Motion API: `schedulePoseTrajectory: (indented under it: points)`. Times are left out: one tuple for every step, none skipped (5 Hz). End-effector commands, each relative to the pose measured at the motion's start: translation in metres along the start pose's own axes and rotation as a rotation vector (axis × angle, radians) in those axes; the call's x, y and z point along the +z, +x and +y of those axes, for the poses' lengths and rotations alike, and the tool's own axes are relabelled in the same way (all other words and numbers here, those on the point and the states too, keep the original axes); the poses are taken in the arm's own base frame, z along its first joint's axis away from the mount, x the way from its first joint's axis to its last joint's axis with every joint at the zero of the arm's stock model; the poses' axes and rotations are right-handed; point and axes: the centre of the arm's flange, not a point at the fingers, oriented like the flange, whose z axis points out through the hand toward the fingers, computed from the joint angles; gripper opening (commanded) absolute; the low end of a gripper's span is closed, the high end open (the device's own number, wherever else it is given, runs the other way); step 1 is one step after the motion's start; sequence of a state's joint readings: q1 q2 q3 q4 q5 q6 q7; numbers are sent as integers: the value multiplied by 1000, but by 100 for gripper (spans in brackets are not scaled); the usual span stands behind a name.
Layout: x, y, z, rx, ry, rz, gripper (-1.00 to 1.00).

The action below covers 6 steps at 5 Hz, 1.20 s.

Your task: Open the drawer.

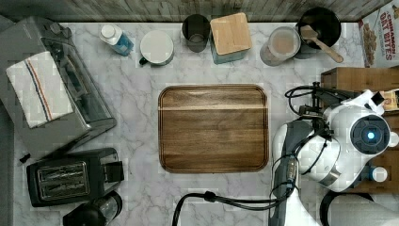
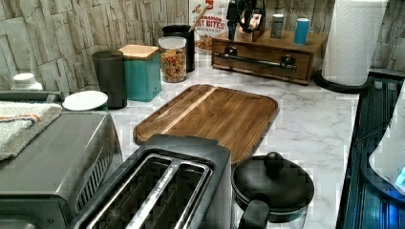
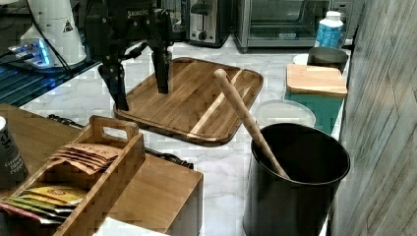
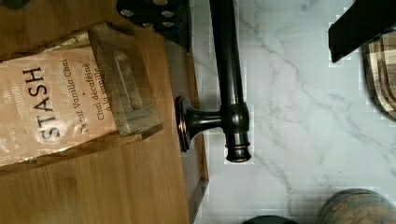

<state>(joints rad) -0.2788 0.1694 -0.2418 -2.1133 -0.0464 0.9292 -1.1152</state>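
The marble surface carries a cutting board at its centre and, at the top view's right edge, a wooden box cabinet. The drawer sits shut in the cabinet front, its face flush with the frame. The gripper hangs above the cabinet's front edge with fingers spread apart, holding nothing, probably positioned to straddle the bar. The black bar handle stands off the front on posts, leaving room behind it for a finger.

"STASH" on the tea packet; "OAT BITES" on the cereal box.
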Motion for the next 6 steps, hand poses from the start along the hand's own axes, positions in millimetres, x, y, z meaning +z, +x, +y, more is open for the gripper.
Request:
schedulePoseTrajectory:
  points:
    - [61,-20,14,-10,41,-94,100]
    - [71,-33,17,23,17,-110,100]
    - [81,-39,25,-8,-10,-95,100]
    - [90,-41,24,-23,16,-87,100]
    - [100,-46,14,-40,65,-85,100]
    - [106,-49,3,-43,69,-78,100]
